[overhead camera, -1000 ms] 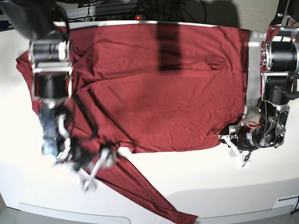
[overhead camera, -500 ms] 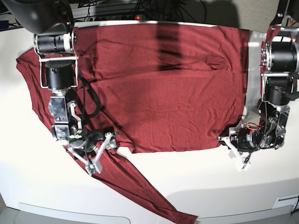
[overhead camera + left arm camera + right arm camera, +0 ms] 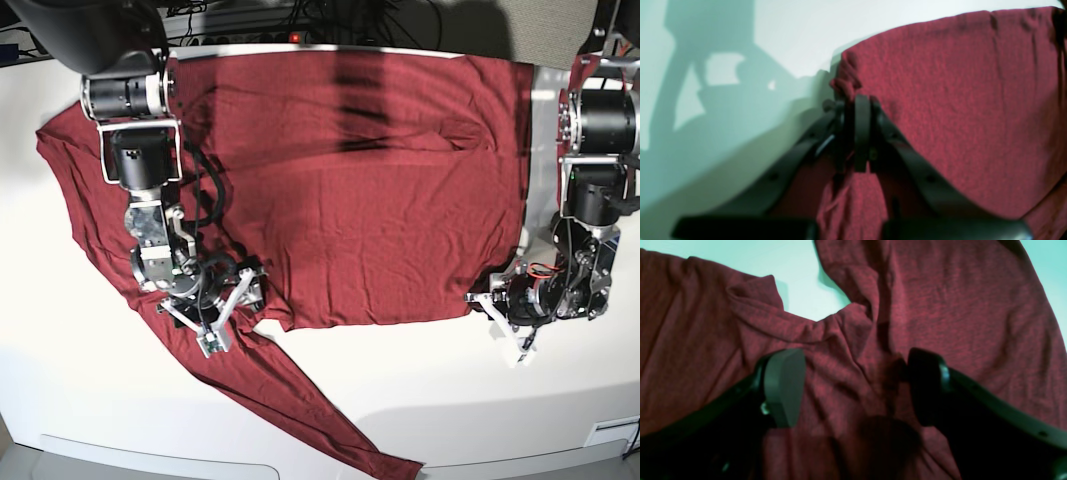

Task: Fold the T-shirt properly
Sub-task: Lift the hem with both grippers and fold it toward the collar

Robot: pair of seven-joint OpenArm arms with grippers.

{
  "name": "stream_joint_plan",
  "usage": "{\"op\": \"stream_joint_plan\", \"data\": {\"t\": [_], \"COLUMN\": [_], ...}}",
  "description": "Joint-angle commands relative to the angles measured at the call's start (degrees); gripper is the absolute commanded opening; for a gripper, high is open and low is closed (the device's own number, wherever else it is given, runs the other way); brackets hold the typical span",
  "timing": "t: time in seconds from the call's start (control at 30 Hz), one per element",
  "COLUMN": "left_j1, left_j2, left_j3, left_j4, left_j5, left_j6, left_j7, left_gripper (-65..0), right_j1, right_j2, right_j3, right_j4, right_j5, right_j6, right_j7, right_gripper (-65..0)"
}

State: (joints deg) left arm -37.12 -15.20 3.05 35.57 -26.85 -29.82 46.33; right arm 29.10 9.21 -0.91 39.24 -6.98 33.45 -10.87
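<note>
The maroon T-shirt (image 3: 360,190) lies spread flat on the white table (image 3: 450,400). One long sleeve (image 3: 320,425) runs diagonally toward the front edge. My right gripper (image 3: 222,318) is open and low over the armpit where that sleeve meets the body. In the right wrist view its gripper (image 3: 855,386) straddles wrinkled shirt fabric (image 3: 840,350). My left gripper (image 3: 482,300) is at the shirt's lower hem corner. In the left wrist view that gripper (image 3: 857,106) is shut on a bunched bit of the shirt's edge (image 3: 845,85).
The other sleeve (image 3: 60,170) lies folded across the back part of the shirt's body. The left arm's base (image 3: 600,130) stands beside the shirt's right edge. Cables (image 3: 250,20) run behind the table's back edge.
My right gripper has moved down to the armpit area, staying open. The left arm and the shirt's body have not moved.
</note>
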Motion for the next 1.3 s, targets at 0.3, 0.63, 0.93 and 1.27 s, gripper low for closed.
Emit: {"op": "stream_joint_plan", "data": {"t": [0.3,0.63,0.93,1.27], "left_j1": [-1.92,-2.38,-2.23,-1.27], "left_j2": [-0.57,-0.59,-2.47,-5.77], "left_j3": [-0.07,-0.07,-0.07,-0.07], "left_j4": [0.96,2.05,7.45,8.46], "left_j5": [-0.85,-0.79,-0.7,-10.54], "left_j6": [-0.24,-0.24,-0.24,-2.89], "left_j7": [-0.94,-4.37,-2.36,4.15], "left_gripper": [-65.0,-65.0,-65.0,-65.0], "right_j1": [1.68,1.29,0.55,-4.5], "right_j2": [2.36,6.38,6.93,10.97], "right_j3": [0.07,0.07,0.07,0.09], "right_j4": [0.48,6.62,22.05,24.9], "right_j5": [2.93,6.4,10.93,12.17], "right_j6": [-0.13,0.04,0.7,1.27], "right_j7": [-5.05,-8.2,-15.56,-16.37], "right_gripper": [-65.0,-65.0,-65.0,-65.0]}}
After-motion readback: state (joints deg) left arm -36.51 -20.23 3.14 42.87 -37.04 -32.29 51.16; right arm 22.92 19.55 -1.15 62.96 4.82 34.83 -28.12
